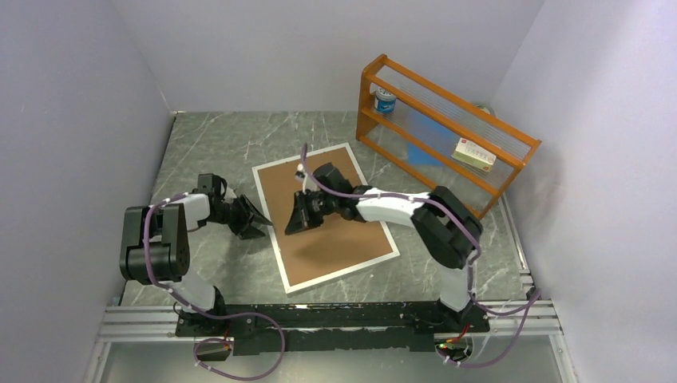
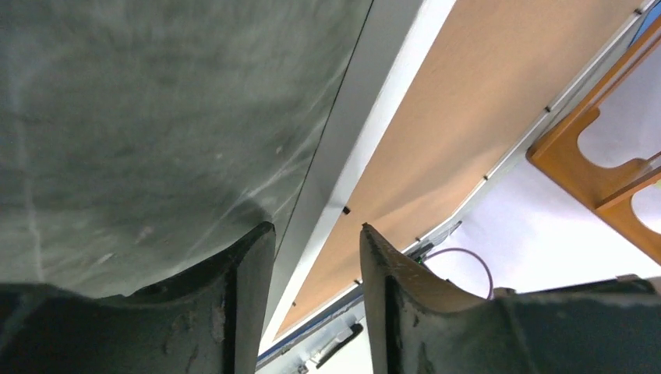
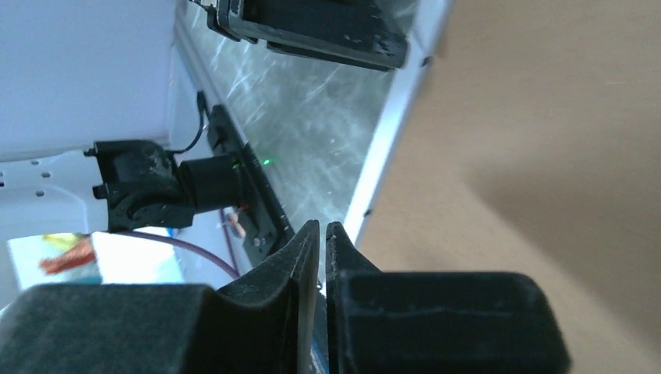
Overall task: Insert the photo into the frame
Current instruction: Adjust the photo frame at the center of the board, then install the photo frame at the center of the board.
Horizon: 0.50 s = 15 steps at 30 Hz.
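The white frame [image 1: 343, 272] lies flat on the marble table with a brown backing board [image 1: 343, 239] filling its centre. The photo is hidden; no print shows in any view. My left gripper [image 1: 254, 223] is open and low at the frame's left edge. In the left wrist view its jaws [image 2: 316, 230] stand apart, with the white border [image 2: 366, 140] and board [image 2: 483, 101] ahead between them. My right gripper [image 1: 299, 222] is shut and empty over the board's left part. In the right wrist view it [image 3: 322, 226] points toward the frame's border [image 3: 390, 132] beside the board [image 3: 530, 156].
An orange wooden rack [image 1: 447, 128] stands at the back right, holding a blue-white can [image 1: 386, 100] and a small box [image 1: 474, 152]. White walls close in on both sides. The left gripper's body [image 3: 312, 31] shows at the top of the right wrist view.
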### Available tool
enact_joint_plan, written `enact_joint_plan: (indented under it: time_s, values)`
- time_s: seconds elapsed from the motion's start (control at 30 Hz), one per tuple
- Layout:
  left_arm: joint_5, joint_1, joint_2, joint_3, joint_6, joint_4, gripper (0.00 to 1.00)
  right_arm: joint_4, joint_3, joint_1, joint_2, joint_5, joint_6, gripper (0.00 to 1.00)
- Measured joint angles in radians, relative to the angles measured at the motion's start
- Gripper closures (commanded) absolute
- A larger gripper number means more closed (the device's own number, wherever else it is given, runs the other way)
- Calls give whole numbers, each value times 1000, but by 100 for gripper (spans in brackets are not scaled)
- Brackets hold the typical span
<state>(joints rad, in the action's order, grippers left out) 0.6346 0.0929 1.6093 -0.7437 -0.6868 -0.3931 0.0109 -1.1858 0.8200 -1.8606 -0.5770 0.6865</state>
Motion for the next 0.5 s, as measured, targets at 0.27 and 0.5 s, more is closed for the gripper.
enact_joint_plan:
  time_s: [0.27, 0.5]
  values:
    - [34, -17, -24, 63, -25, 37, 72, 250, 35, 97, -171, -130, 196, 100]
    - [43, -18, -19, 88, -20, 42, 84, 317, 46, 139, -233, -127, 296, 100]
